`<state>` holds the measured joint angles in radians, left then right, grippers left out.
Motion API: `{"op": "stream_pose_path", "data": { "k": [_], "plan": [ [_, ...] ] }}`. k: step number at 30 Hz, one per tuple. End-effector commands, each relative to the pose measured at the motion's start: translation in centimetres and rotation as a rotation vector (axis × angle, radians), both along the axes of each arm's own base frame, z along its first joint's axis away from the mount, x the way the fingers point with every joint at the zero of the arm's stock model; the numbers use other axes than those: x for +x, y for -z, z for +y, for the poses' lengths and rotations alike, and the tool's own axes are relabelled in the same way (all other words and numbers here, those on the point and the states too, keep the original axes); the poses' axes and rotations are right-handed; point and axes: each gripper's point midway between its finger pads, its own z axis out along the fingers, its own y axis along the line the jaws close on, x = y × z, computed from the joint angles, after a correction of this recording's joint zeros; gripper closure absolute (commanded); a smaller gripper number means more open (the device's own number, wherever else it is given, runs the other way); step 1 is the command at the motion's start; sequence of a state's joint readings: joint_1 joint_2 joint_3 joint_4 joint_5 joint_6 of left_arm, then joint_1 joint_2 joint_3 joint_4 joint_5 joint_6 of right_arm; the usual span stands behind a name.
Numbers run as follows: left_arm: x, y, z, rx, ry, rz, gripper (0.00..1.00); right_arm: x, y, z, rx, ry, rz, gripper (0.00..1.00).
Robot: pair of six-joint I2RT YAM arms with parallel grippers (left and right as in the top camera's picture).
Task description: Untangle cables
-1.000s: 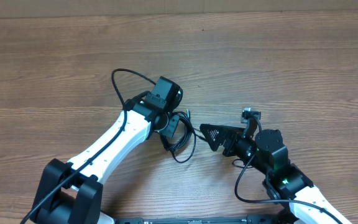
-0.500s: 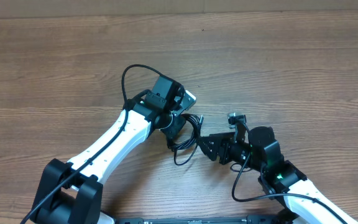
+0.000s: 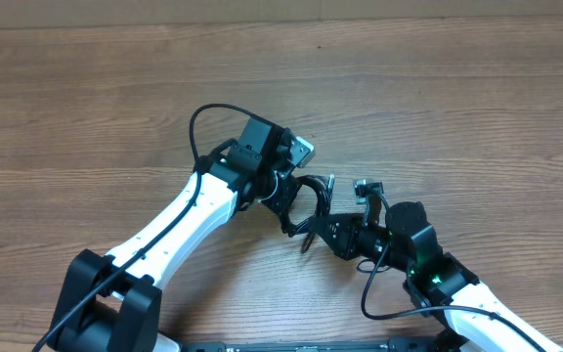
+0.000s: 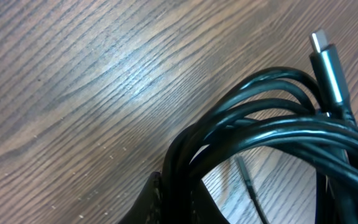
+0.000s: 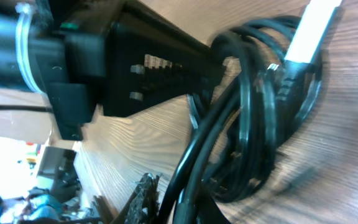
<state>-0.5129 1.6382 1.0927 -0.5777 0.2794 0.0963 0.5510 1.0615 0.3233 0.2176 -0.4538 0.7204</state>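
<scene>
The cables are a small coil of thin black cords held just off the wood between the two arms. My left gripper is shut on the coil's left side. In the left wrist view the loops run up out of the left gripper, and a silver-tipped plug sticks out at the top right. My right gripper is shut on strands at the coil's lower edge. In the right wrist view the cords pass between the right gripper's fingers, with the left gripper opposite.
The wooden table stretches bare to the back and both sides. The left arm's own thicker wire arcs above its wrist. Another arm wire loops near the front edge by the right arm.
The right gripper moved left to the coil and went from open to shut on its strands. The left gripper swung slightly right, carrying the coil with it.
</scene>
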Motion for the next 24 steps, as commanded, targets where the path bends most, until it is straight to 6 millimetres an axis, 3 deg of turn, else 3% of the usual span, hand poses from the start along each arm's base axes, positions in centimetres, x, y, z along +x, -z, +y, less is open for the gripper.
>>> {"op": "stream_pose_path", "data": {
  "k": [1,7,14,19,24],
  "plan": [
    [0.9,-2.1,-0.9,-0.100,-0.149,0.035,0.96,-0.6,-2.2,1.3,0.107,-0.054,0.016,0.96],
    [1.0,-2.2,-1.0,-0.177,-0.384,0.161,0.96,0.1,-2.4,1.1,0.124,-0.001,0.035,0.96],
    [0.2,-2.7,-2.1,-0.234,-0.355,0.218,0.96,2.0,-1.0,-0.5,0.137,0.204,0.158,0.96],
    [-1.6,-4.6,-5.2,-0.357,-0.117,0.220,0.96,3.1,1.6,-1.3,0.087,0.298,0.217,0.96],
    [-3.7,-4.5,-6.9,-0.331,0.046,0.179,0.96,4.2,3.0,-2.4,0.043,0.383,0.221,0.96]
  ]
}}
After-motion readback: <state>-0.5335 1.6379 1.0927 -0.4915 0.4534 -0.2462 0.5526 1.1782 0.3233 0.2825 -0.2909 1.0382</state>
